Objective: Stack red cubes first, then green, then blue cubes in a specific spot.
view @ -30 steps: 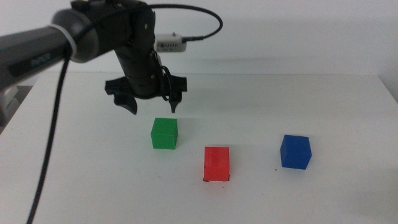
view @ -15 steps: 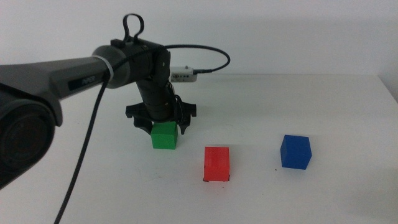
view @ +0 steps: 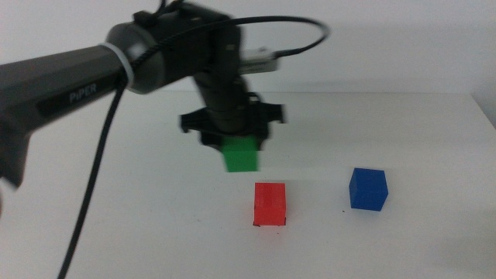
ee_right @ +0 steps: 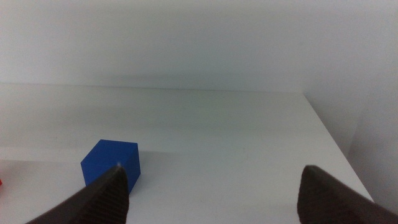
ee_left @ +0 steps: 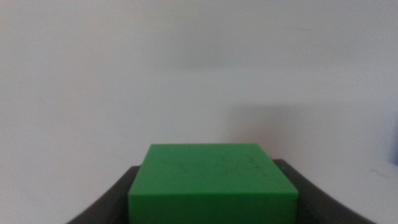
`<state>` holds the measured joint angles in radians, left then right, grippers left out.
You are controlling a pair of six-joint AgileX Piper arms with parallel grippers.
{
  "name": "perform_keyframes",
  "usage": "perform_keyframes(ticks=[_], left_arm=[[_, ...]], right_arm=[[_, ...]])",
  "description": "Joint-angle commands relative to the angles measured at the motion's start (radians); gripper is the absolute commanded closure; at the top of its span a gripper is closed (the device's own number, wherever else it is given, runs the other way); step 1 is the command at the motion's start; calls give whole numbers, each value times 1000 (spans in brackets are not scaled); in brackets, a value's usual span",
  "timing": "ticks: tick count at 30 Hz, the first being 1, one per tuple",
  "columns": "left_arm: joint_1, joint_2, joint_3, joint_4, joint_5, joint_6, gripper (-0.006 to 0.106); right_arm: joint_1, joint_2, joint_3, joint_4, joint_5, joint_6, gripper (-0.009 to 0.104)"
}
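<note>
Change since half a second ago: the green cube [view: 241, 157] no longer sits on the table [view: 116, 217]; it is lifted clear of the surface and carried toward the red cube [view: 270, 204], with the left arm swung over to match. One second ago the left gripper [view: 235, 139] hung open above the cube, which rested on the table.

Left gripper: clamped on the green cube, a dark jaw pressed against each side; in the left wrist view the cube [ee_left: 211, 183] fills the space between the jaws.

Red cube: on the table, nearer the camera than the held cube, standing on the marked square, with tiny black corner marks [view: 285, 225] showing at its base.

Blue cube [view: 367, 188]: on the table, apart from the red cube, on the right-hand side. The right wrist view also shows it [ee_right: 112, 163], beyond one jaw.

Right gripper [ee_right: 214, 186]: waiting, out of the middle view, jaws spread wide with bare table between them.

Surroundings: a black cable [view: 93, 170] hangs from the left arm across the table's left side.

Writing: white lettering "PIPER" [view: 82, 90] on the left arm's grey sleeve.
</note>
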<state>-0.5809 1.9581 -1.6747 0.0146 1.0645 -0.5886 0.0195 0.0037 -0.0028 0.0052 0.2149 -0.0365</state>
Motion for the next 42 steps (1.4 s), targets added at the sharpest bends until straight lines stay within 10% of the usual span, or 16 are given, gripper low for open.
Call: perform_keyframes(ticks=[1,25,42], left_arm=[[-92,-30,-1,72,28,-148,102],[-185,81,-1,101,-6,-247,100],[-185,93,-6,109,-29,-186,7]], right_arm=[[-9,-4,3,-5,-13,-5,2],[-9,-4,3,-5,-13,-5,2],[-9,-4,3,-5,-13,-5,2]])
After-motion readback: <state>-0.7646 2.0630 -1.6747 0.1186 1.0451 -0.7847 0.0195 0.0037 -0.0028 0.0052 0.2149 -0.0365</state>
